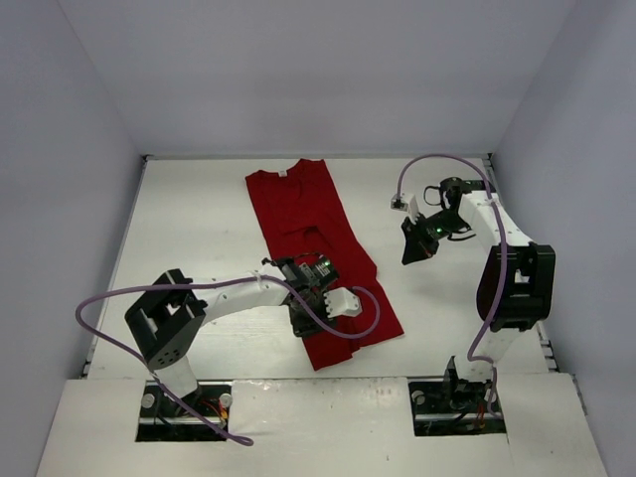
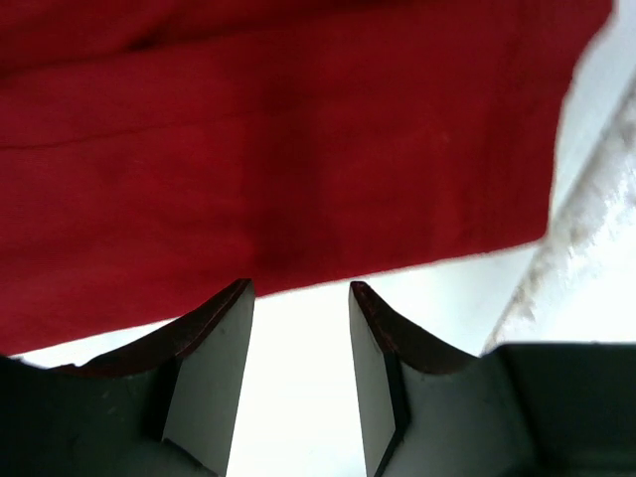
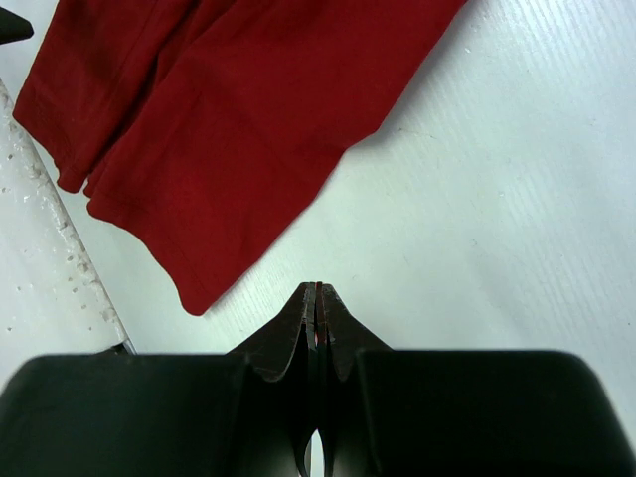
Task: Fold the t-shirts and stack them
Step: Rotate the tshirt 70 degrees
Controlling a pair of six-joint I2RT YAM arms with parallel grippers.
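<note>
- On the white worktop [image 1: 199, 229], a dark red t-shirt [image 1: 308, 214] lies flat as a long, narrow band. Its collar is at the far end and its hem end angles toward the robot's right.
- Over the near half of the garment, the left tool [image 2: 301, 296] hangs low with its fingers parted. Only bare worktop shows between them; a cloth edge runs just beyond the fingertips, and a corner of the shirt is visible off to one side in the wrist view.
- Off to the robot's right, well apart from the shirt, the right tool [image 3: 316, 290] hovers with its fingers pressed together, gripping nothing.
- Layered edges in the right wrist view suggest the sides are already turned in. The step in hand therefore reads as the cross fold, with the grasp on the edge not yet made.
- The next move likely calls for the left tool to slip one finger under that edge and pinch every layer. The right tool would have to open and take the matching corner so the hem can travel evenly toward the collar.
- Soft, wrinkly cloth may part under a shallow pinch, so that only the top layer lifts.
- No second shirt is in view to stack on.
</note>
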